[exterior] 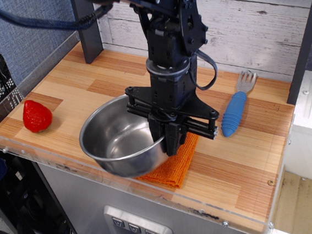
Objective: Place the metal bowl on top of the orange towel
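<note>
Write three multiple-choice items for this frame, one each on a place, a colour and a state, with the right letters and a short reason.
1. Where is the metal bowl?
A. over the orange towel at the table's front edge
B. beside the red strawberry at the left
C. against the back wall

2. What colour is the handle of the fork?
A. green
B. blue
C. yellow

3. What is the gripper doing?
A. hanging open, away from everything
B. closed on the fork
C. closed on the bowl's rim

Answers: 1 A, the bowl covers most of the towel, only its right part showing. 2 B, the ribbed handle is blue. 3 C, the fingers straddle the bowl's right rim.
</note>
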Available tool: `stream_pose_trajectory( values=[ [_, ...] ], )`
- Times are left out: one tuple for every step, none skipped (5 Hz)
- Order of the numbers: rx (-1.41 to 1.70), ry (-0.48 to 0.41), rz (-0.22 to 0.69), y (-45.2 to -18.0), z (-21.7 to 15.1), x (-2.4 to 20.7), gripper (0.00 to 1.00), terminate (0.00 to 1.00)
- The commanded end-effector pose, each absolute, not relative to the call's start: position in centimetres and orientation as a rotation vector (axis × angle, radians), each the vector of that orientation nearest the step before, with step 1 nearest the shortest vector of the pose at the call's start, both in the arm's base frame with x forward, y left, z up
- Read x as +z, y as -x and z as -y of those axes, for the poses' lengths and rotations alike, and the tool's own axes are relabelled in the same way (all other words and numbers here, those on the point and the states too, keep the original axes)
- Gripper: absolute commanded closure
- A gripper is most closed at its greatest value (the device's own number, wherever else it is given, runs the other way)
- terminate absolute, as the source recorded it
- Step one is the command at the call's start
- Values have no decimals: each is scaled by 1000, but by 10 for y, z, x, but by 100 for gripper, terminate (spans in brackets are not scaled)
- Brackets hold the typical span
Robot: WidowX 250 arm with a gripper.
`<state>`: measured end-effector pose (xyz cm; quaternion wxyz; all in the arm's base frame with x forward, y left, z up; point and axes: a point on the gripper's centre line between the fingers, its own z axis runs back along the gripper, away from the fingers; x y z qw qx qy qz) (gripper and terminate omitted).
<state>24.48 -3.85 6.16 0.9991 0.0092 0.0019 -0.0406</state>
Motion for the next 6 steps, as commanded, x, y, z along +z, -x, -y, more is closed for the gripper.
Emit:
stream_pose_trajectory(
  values=[
    [-85,-24,43,-252,36,65,100,0],
    [-78,-3,84,-264,35,76,100,0],
    [-105,43,87,-268,33,85,0,0],
    [-92,65,116,-267,30,97,0,0],
    [-107,85,141,-266,30,114,0,0],
    [-99,107,251,-265,29,163,0,0]
  ],
)
